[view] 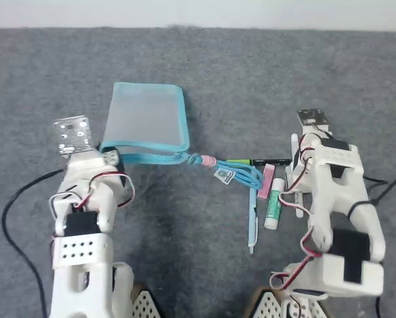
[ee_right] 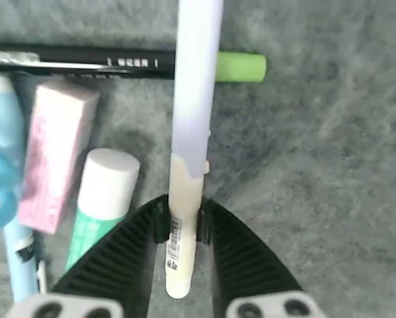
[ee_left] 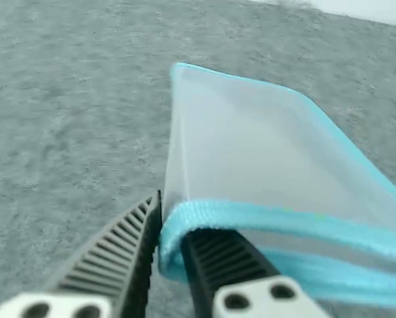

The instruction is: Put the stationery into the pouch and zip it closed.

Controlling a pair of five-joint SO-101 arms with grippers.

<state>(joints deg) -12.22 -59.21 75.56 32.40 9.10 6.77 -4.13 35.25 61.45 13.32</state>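
The translucent pouch (view: 145,122) with blue trim lies left of centre, its open edge toward the arms. My left gripper (ee_left: 171,248) is shut on the corner of the pouch's (ee_left: 251,165) blue rim. To the right lie a black pen with a green cap (view: 257,161), a pink eraser (view: 267,180), a green-and-white glue stick (view: 275,204) and a light blue pen (view: 253,222). My right gripper (ee_right: 183,225) is shut on a white and lavender pen (ee_right: 193,119), which crosses over the black pen (ee_right: 85,63), beside the eraser (ee_right: 55,156) and glue stick (ee_right: 102,199).
A blue cord (view: 234,173) with a small tag runs from the pouch's zip end to the stationery pile. Grey carpet (view: 251,79) covers the table. The right arm (view: 330,192) stands just right of the pile, the left arm (view: 85,205) below the pouch.
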